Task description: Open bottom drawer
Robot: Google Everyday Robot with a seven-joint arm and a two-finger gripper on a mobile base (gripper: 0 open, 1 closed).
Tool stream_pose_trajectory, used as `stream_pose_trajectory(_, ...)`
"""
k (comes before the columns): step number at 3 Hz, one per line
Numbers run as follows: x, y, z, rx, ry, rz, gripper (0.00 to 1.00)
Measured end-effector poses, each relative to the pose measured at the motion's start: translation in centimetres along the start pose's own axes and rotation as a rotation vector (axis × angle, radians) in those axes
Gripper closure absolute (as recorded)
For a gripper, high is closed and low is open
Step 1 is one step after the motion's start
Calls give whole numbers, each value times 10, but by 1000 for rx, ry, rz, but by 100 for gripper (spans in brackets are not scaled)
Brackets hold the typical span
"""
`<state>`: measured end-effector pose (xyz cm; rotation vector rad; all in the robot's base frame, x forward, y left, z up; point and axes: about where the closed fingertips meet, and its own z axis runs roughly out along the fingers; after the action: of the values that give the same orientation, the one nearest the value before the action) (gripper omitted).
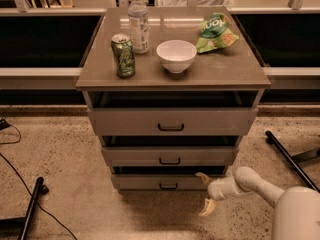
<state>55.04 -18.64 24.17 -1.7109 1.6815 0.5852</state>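
The bottom drawer (150, 182) is the lowest and narrowest grey-beige front of the cabinet, with a small black pull handle (168, 186). It stands slightly out from the cabinet, a dark gap above it. My gripper (205, 192) is at the drawer's right end, low near the floor. Its two yellowish fingers are spread apart: the upper one (203, 177) lies at the drawer's top right edge, the lower one (207, 207) hangs below the front. It holds nothing.
Above are the mid drawer (169, 155) and the wide top drawer (171, 121). On the cabinet top stand a green can (123, 55), a water bottle (138, 22), a white bowl (176, 55) and a green chip bag (215, 34). Black legs lie on the floor at left (31, 209) and right (290, 159).
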Motion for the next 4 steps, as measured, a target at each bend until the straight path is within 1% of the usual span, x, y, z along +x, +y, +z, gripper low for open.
stream_pose_trajectory(1, 3, -2, 1, 6, 0, -3, 0)
stream_pose_trajectory(2, 36, -14, 24, 10, 158, -18, 0)
stream_pose_trajectory(3, 60, -32, 33, 48, 264, -41, 0)
stream_pose_trajectory(4, 78, -46, 38, 82, 278, -45, 0)
